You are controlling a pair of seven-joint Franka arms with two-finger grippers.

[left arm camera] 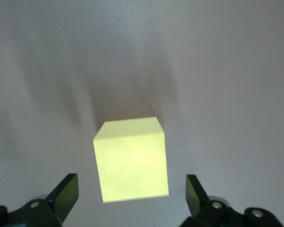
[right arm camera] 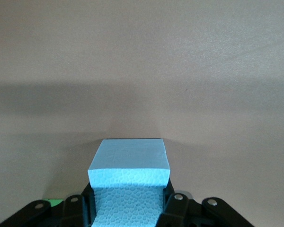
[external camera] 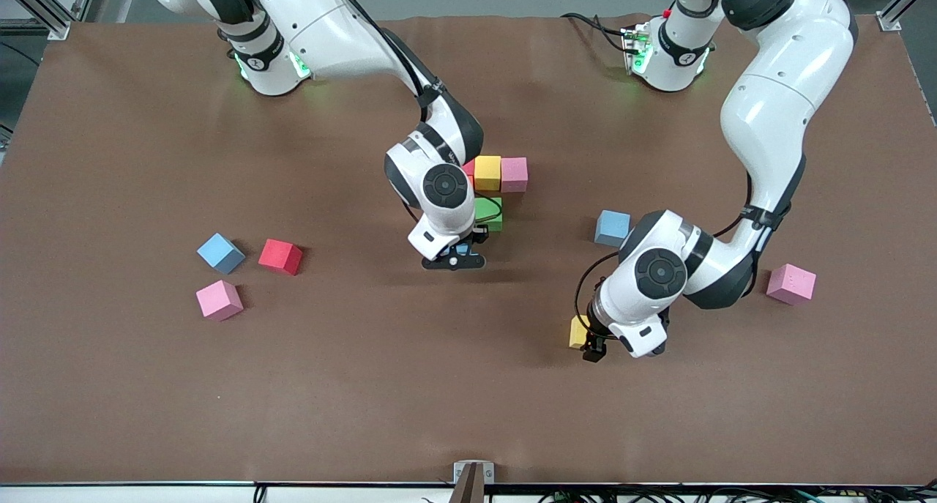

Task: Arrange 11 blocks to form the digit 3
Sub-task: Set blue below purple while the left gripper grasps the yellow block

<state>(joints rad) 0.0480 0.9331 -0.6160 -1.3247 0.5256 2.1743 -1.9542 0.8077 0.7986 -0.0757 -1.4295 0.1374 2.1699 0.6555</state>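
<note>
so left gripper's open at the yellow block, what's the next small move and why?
Probably lower the left gripper and close. In its wrist view the yellow block sits centred between the open fingers, not yet gripped. In the front view the gripper hovers by that block, apart from the cluster. The right gripper is shut on a light blue block, so it's busy.

Foam cubes, partly gathered, partly scattered on the brown counter

Mid-counter cluster: yellow cube (external camera: 487, 173) touching pink cube (external camera: 514, 174), a red edge beside it, green cube (external camera: 489, 213) just nearer the camera. A light blue cube (right arm camera: 129, 182) is clamped in the right claw (right arm camera: 128, 208). Others lie apart.
</note>
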